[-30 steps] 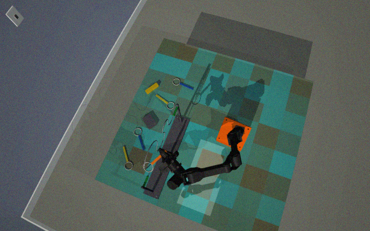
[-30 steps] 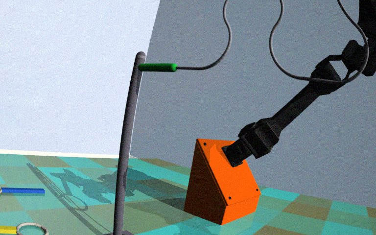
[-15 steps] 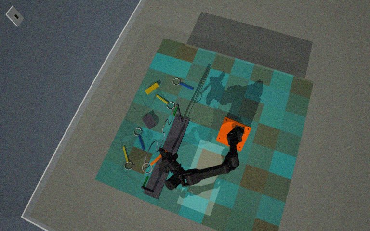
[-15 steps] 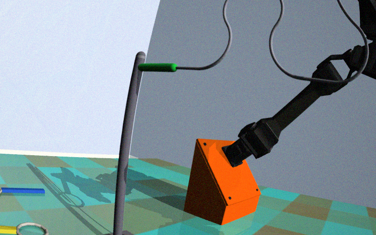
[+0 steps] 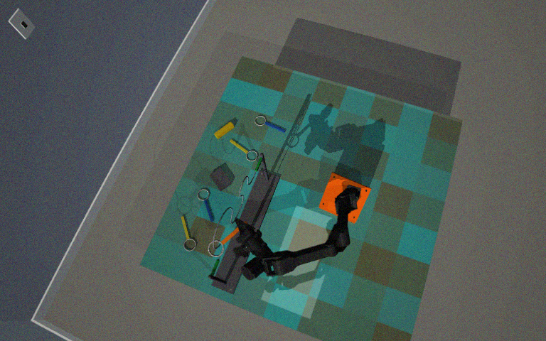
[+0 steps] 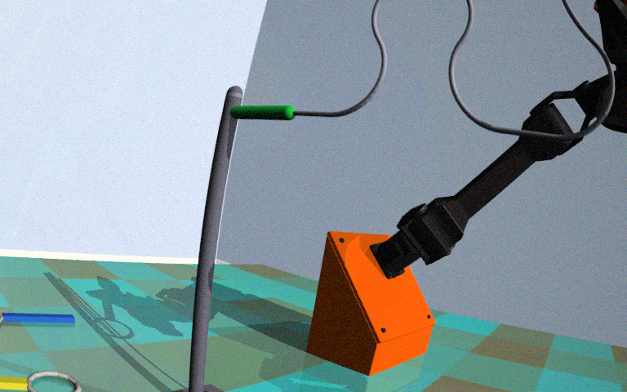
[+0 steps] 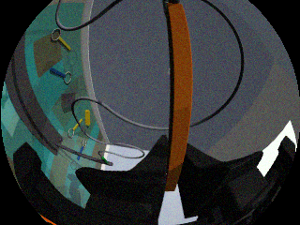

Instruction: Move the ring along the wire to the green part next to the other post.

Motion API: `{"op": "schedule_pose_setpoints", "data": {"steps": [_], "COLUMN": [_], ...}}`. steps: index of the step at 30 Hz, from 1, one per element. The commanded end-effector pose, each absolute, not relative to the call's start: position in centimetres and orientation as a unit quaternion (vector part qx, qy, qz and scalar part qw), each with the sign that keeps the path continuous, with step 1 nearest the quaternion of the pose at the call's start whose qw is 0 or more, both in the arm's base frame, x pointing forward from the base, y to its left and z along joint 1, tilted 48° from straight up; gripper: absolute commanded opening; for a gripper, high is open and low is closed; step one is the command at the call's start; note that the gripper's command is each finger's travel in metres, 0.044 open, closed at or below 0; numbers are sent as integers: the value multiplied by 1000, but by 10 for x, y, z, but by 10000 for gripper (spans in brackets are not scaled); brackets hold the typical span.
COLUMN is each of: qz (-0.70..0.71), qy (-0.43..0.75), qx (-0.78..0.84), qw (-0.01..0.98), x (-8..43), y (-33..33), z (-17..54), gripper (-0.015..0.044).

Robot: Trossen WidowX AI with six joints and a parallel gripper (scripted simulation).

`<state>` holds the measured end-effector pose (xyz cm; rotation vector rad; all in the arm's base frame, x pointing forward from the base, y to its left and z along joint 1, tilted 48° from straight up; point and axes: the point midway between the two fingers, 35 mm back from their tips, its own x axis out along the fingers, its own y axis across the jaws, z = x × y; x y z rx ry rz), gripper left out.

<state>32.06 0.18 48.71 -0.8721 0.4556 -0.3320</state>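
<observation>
The ring (image 5: 208,249) is beside the lower-left green part (image 5: 215,266), at the thin grey wire (image 5: 229,207) (image 6: 383,55) (image 7: 242,61). The wire's end appears to pass through it; I cannot tell the gap between them. Its orange handle (image 5: 230,236) (image 7: 182,84) slants up to my gripper (image 5: 239,229) (image 7: 177,145), which is shut on it. The ring is outside the wrist view and the exterior view. The other green part (image 5: 259,163) (image 6: 262,112) (image 7: 104,159) sits beside the far post (image 5: 264,165) (image 6: 210,203). The near post (image 5: 217,278) stands at the lower left.
A long dark base (image 5: 259,195) carries the posts under the wire. Beyond the wire lie several loose rings with yellow handles (image 5: 185,226) and blue handles (image 5: 208,210), a yellow block (image 5: 224,130) and a dark cube (image 5: 222,177). The arm's orange base (image 5: 328,197) (image 6: 342,300) stands opposite.
</observation>
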Motion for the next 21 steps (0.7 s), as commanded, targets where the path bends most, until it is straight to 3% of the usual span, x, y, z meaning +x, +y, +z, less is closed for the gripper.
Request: {"op": "schedule_pose_setpoints", "data": {"steps": [1, 21], "qz": [-152, -112], "qy": [219, 225], "qx": [-395, -279], "qw": [879, 927], "x": [322, 324], "y": [3, 9], "z": [486, 481], "gripper": [-150, -150]}}
